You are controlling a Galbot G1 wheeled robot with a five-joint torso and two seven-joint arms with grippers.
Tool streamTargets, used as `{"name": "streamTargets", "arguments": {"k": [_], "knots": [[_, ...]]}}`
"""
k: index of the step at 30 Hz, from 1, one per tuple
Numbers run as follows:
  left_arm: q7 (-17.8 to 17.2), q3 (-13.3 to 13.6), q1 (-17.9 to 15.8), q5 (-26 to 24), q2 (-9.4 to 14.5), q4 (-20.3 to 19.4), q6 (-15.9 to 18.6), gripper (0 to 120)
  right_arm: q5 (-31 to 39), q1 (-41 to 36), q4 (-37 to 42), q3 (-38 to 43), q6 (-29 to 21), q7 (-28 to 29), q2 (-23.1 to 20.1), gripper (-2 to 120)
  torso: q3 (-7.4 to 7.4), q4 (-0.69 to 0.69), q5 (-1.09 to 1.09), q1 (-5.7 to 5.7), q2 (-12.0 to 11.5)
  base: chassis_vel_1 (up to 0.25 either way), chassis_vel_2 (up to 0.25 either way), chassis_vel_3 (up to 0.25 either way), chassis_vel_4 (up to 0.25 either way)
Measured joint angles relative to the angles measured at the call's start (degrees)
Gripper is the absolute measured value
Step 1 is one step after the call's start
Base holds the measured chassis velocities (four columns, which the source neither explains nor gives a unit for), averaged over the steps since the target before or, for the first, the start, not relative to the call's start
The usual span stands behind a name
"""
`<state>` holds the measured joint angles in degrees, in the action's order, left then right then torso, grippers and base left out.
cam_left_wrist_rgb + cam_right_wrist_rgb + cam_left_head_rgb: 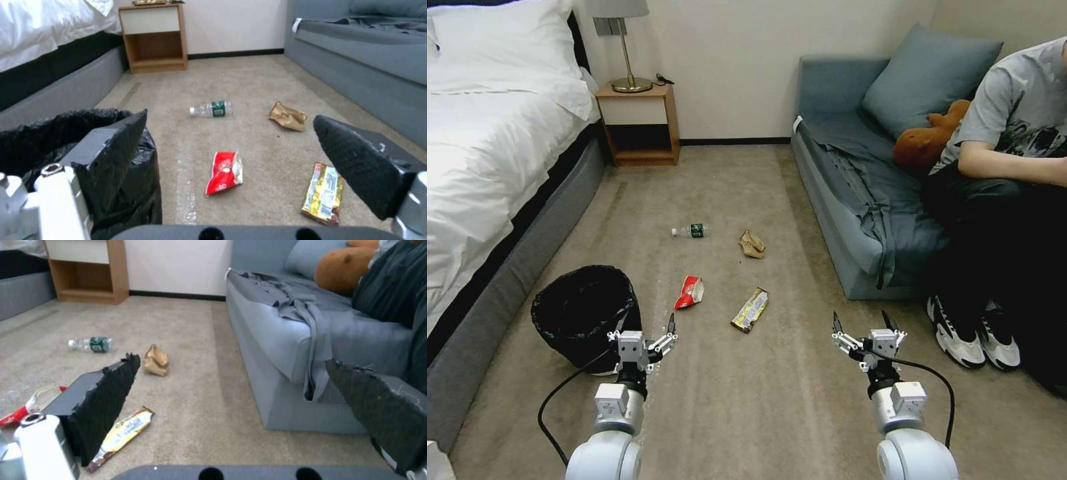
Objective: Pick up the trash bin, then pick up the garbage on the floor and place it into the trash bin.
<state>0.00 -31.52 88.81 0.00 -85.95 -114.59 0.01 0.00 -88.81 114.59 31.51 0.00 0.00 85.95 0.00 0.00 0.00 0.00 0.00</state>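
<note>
The trash bin (584, 313), lined with a crinkled black bag, stands on the carpet at the near left. My left gripper (642, 328) hangs open just to its right, one finger (111, 146) close against the bag's side (26, 140). Beyond lie the garbage pieces: a clear bottle (692, 231) with a green label, crumpled brown paper (752, 244), a red-and-white packet (690, 292) and a gold wrapper (751, 309). My right gripper (860, 319) is open and holds nothing, right of the wrapper (122, 433) and above the carpet.
A bed (487, 167) runs along the left and a grey-blue sofa (840, 220) along the right, with a brown plush toy (927, 140) on it. A wooden nightstand (640, 127) stands at the far wall. Open carpet lies between bed and sofa.
</note>
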Motion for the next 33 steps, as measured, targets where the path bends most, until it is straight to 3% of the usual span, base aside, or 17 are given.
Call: {"name": "streamTargets", "arguments": {"k": [33], "knots": [[0.0,0.0,0.0,0.0,0.0,0.0,0.0,100,0.0,0.0,0.0,0.0,0.0,0.0,0.0,100,0.0,0.0,0.0,0.0,0.0,0.0,0.0,0.0,0.0]]}}
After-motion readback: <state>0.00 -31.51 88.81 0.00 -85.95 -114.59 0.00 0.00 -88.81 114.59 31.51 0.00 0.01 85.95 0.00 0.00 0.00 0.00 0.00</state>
